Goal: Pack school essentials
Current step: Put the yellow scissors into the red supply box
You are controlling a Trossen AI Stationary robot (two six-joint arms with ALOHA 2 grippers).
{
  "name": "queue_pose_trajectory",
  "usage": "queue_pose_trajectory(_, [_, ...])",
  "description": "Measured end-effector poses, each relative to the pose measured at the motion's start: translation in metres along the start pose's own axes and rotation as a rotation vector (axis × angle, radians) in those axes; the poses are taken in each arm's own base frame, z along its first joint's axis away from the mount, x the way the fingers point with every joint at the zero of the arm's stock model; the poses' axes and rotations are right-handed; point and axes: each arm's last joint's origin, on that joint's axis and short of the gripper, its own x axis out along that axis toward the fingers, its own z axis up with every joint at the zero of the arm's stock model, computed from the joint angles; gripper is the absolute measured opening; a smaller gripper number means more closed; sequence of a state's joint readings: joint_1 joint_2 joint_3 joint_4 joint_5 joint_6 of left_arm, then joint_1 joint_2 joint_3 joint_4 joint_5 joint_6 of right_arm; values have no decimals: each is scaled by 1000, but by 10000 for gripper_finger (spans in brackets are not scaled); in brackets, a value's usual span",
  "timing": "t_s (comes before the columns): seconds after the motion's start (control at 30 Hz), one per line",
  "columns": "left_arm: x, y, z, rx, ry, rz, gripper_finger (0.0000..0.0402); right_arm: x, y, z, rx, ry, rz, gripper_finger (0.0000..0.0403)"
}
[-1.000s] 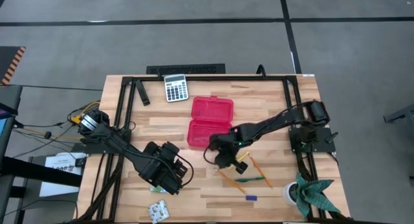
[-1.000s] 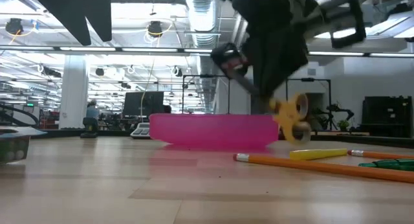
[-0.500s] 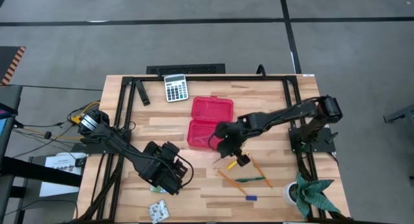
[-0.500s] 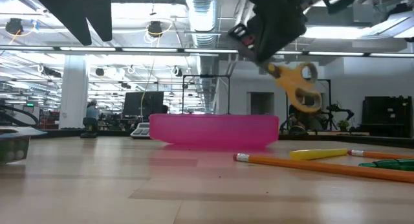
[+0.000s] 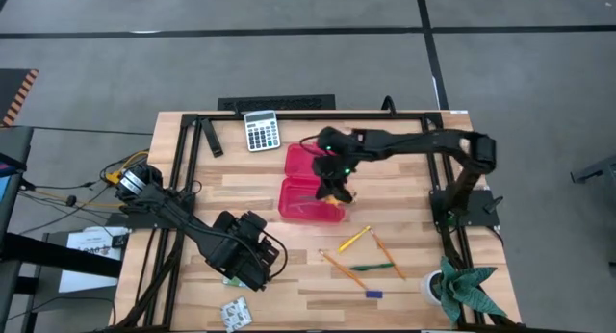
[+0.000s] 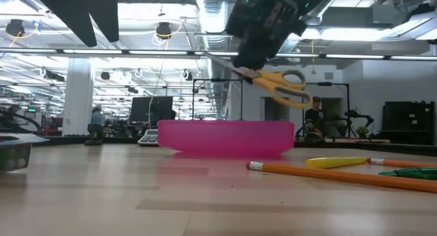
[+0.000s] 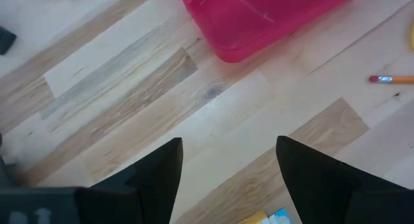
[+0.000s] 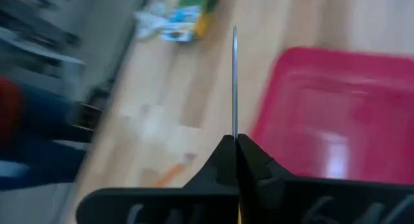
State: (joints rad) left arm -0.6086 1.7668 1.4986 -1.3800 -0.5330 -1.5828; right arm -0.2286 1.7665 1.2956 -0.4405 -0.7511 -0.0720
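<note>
- I see a grey calculator at the bench's far edge.
- An open red case beside it.
- A plant at one corner.

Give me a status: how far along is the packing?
Done: nothing visibly packed in the case yet. In hand: right gripper shut on the scissors, above the case. Left: pencils, a blue piece and a packet on the table; left gripper waits, open.
</note>
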Motion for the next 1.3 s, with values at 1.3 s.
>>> queue_pose_trajectory(1.3, [0,2,0,-54,-23,15,243,51,-71,-14,137,49,-48,0])
